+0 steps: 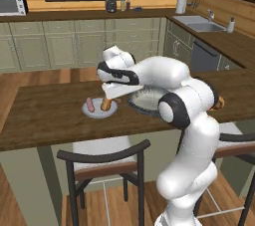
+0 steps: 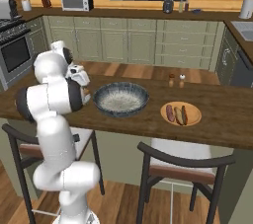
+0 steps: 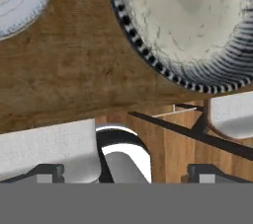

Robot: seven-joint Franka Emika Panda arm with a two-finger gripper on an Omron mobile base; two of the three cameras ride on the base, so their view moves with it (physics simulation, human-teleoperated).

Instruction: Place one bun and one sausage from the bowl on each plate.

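Note:
The speckled grey-blue bowl stands mid-counter, and its pale inside looks empty. On the left, the pale grey plate holds a sausage and a bun. To the right, the tan-orange plate carries a sausage and a bun. My gripper hovers above the counter between the pale plate and the bowl. It is open and holds nothing, with its fingertips spread wide. The pale plate's rim shows in the hand view's upper left.
Salt and pepper shakers stand behind the tan plate. Two stools are tucked under the counter's near edge. My own arm hides part of the bowl in the left base view.

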